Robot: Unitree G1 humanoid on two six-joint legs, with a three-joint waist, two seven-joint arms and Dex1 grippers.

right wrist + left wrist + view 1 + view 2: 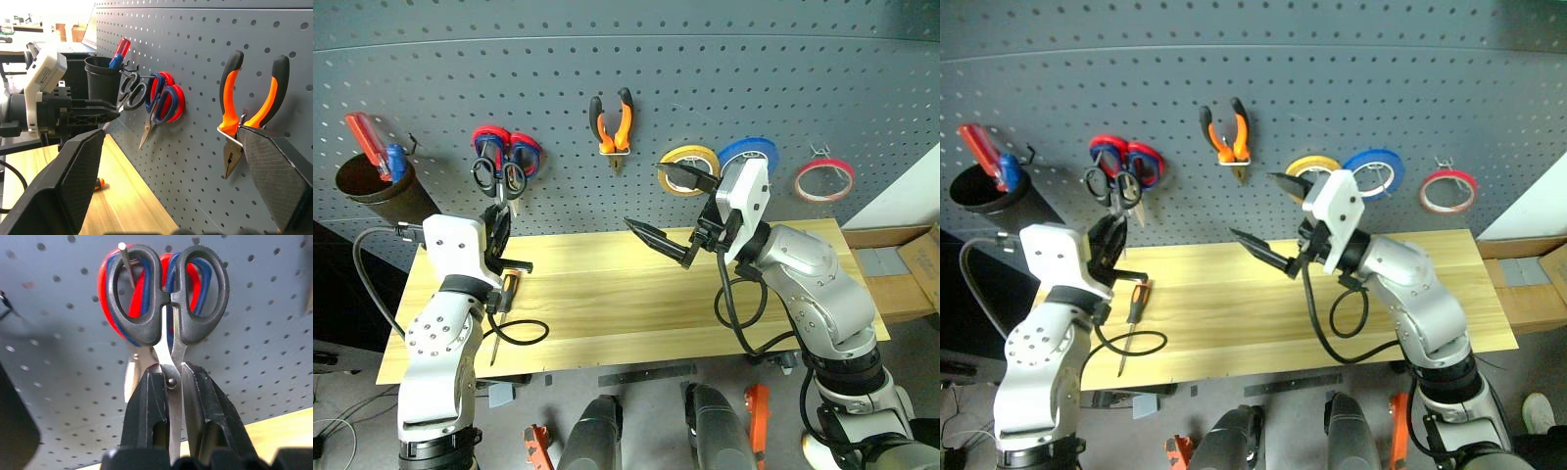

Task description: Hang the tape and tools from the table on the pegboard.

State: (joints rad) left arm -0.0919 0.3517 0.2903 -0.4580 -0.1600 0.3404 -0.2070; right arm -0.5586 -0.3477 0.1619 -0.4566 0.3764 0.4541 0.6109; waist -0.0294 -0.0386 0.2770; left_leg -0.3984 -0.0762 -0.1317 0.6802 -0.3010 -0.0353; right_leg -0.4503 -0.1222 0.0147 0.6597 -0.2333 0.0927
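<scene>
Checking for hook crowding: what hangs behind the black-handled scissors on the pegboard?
Behind the black-handled scissors hang the red-and-blue scissors on the pegboard. Their handles show through the black loops; their blades are mostly covered.

head pair: look forward and down from above my arms over the table (636, 294) to the pegboard (626, 88) | left wrist: close, faces pegboard | right wrist: looks leftward along it | shared: black-handled scissors (166, 293)
</scene>
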